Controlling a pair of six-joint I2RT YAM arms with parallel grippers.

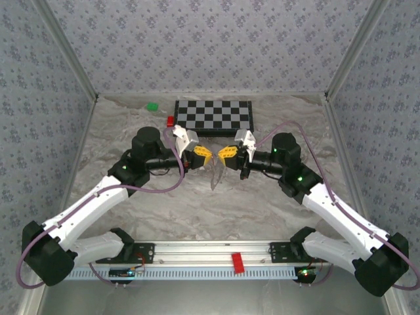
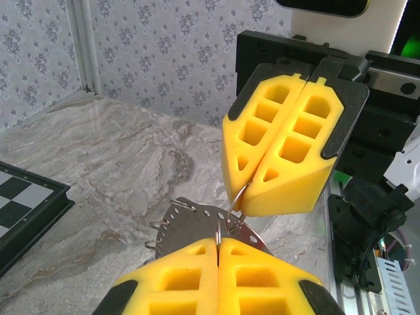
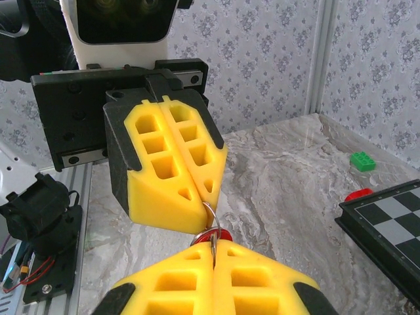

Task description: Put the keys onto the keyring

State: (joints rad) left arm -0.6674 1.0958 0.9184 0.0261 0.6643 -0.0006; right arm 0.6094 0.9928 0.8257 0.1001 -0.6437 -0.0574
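Yellow pads, left gripper (image 1: pixel 200 156): pressed together, pinching the thin wire of the keyring (image 3: pixel 209 215); at 9 o'clock of the meeting point in the top view
Yellow pads, right gripper (image 1: pixel 228 153): also pressed together on the same wire, from 3 o'clock; the two sets of tips almost touch
Small red key (image 3: pixel 220 234): sits at the left gripper's tips, against the wire; whether it is threaded yet, I cannot tell
Hanging grey plate (image 2: pixel 190 226): perforated; dangles from the wire at 6 o'clock, above the table (image 1: pixel 262 210); chessboard (image 1: pixel 214 116) at 12 o'clock
Step in hand: probably working the red piece onto the wire coil
Doing it well: hold one grip as a firm anchor; twist the other only slightly; the wire looks thin and springy and may slip from the foam seam; avoid pulling the arms apart
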